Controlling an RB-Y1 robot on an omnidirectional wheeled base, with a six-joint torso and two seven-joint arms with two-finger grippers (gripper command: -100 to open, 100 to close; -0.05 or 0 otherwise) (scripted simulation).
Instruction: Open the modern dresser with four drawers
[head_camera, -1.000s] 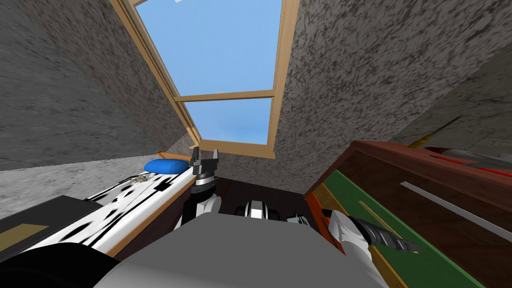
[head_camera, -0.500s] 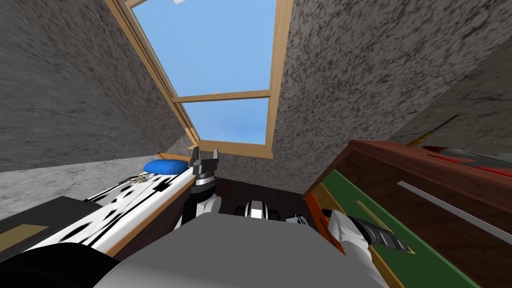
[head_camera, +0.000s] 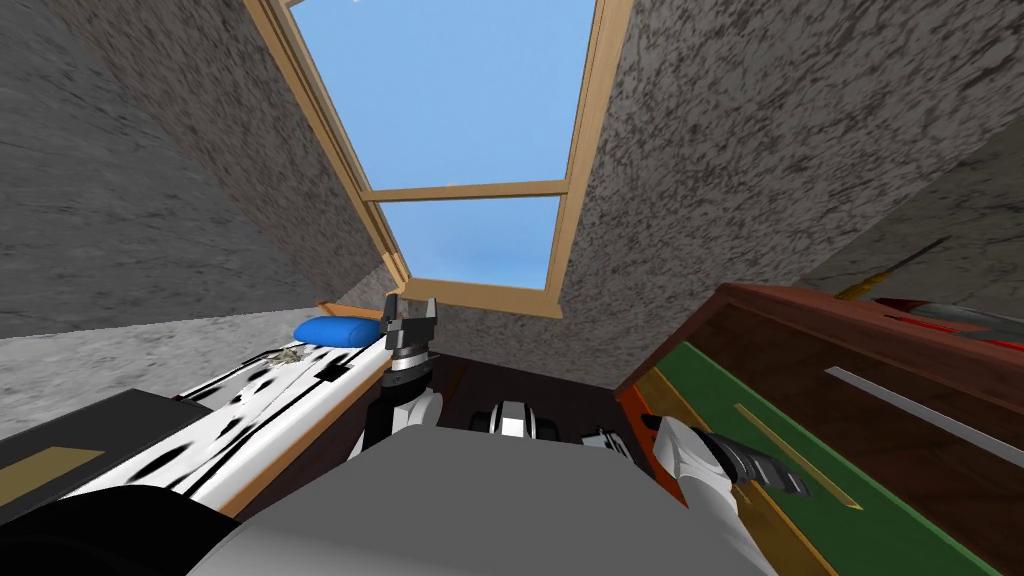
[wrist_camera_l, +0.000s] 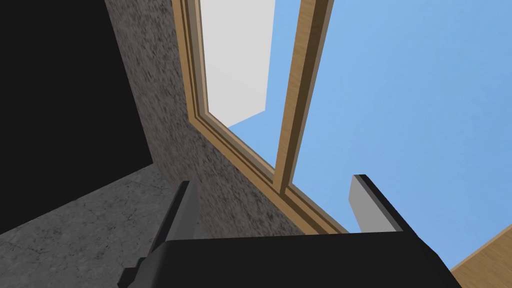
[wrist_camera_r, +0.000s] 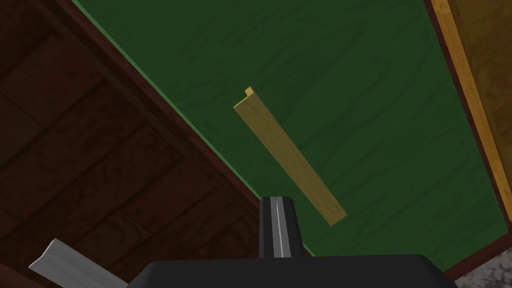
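The dresser (head_camera: 760, 310) stands at my right, its drawers in different colours. My right gripper (head_camera: 800, 488) is in front of the green drawer (head_camera: 700, 375), by the near end of its long yellow handle (head_camera: 800, 455). In the right wrist view the gripper (wrist_camera_r: 276, 220) is shut, its two fingers pressed together with nothing between them. The yellow handle (wrist_camera_r: 290, 155) runs just beside the fingertips, on the green drawer front (wrist_camera_r: 375, 100). My left gripper (head_camera: 410, 318) is raised near the window, open and empty (wrist_camera_l: 270, 182).
Above the green drawer is a dark brown drawer (head_camera: 900, 370) with a grey handle (head_camera: 920, 415) (wrist_camera_r: 65, 260). An orange-yellow drawer (wrist_camera_r: 480, 75) lies on the other side. A bed with a spotted cover (head_camera: 250, 400) and a blue pillow (head_camera: 335, 330) is at my left.
My right gripper has shut and sits slightly back along the yellow handle. My head view has swung, so the dresser and window appear further right. The left arm is unchanged.
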